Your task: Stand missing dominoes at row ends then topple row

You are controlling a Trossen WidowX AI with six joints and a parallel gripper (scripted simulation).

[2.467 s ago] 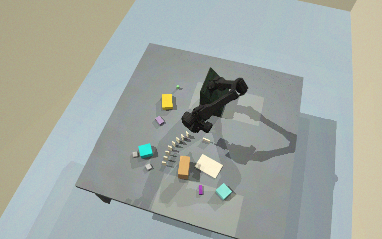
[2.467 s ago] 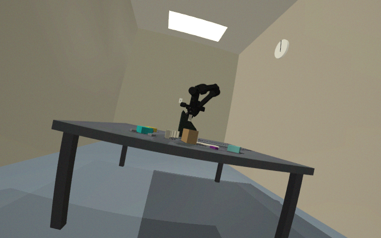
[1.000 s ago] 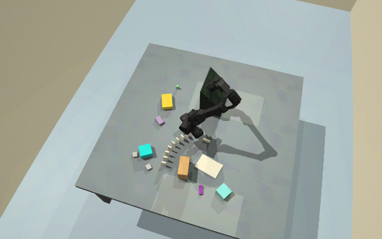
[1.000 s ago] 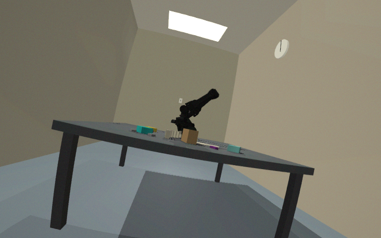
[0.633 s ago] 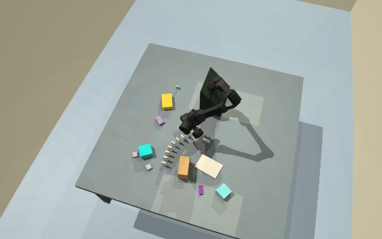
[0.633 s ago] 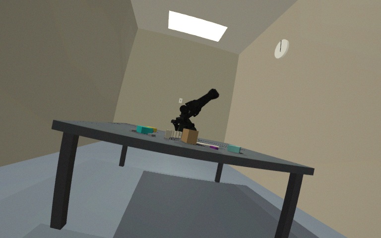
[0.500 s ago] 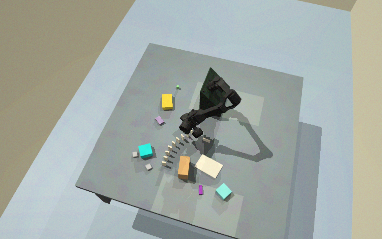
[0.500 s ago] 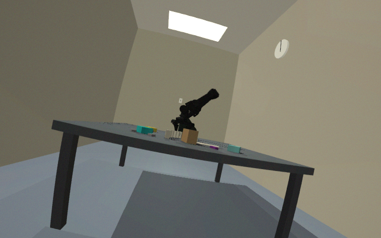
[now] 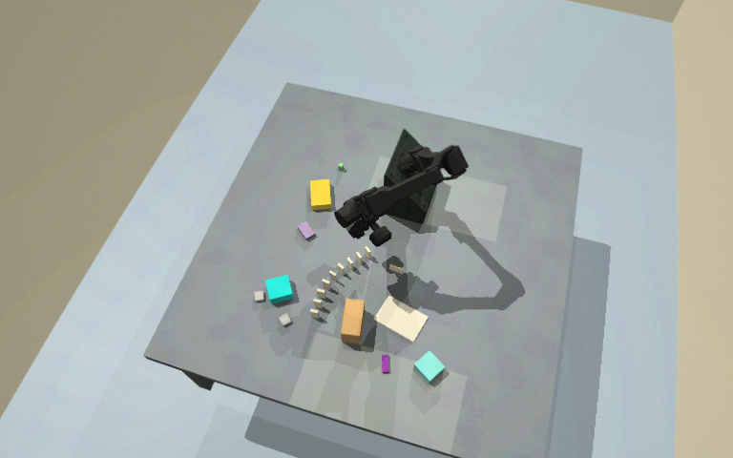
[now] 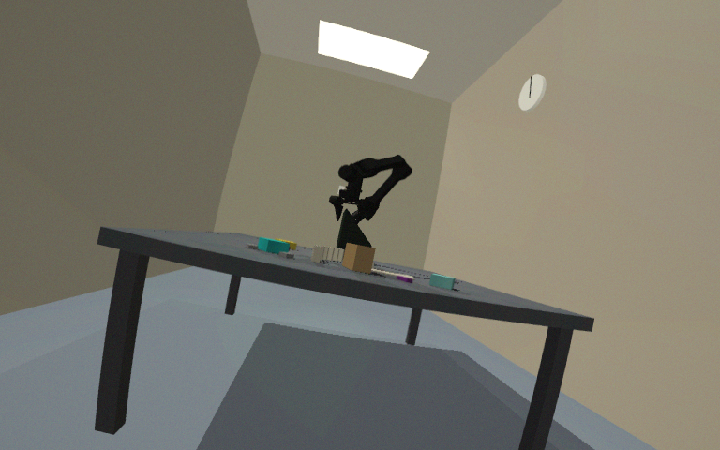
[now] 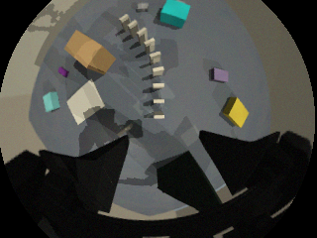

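Note:
Several cream dominoes stand in a curved row, from the near-end domino (image 9: 367, 252) (image 11: 158, 117) to the far-end domino (image 9: 314, 313) (image 11: 124, 19). All of them look upright and apart. A loose domino (image 9: 396, 268) (image 11: 125, 130) lies flat on the table, in the arm's shadow, off to one side of the near end. My gripper (image 9: 368, 233) (image 10: 349, 216) (image 11: 165, 137) is wide open, with nothing between the fingers. It hangs high above the table, near the row's near end on the arm-base side. The loose domino is not visible in the exterior view.
An orange block (image 9: 352, 321) (image 11: 89, 52) stands inside the curve, beside a flat cream slab (image 9: 401, 318) (image 11: 85, 102). A cyan block (image 9: 279, 288) and two grey cubes lie outside the far end. Purple (image 9: 385, 364), turquoise (image 9: 429, 366), lilac (image 9: 306, 231) and yellow (image 9: 320, 194) blocks lie farther around.

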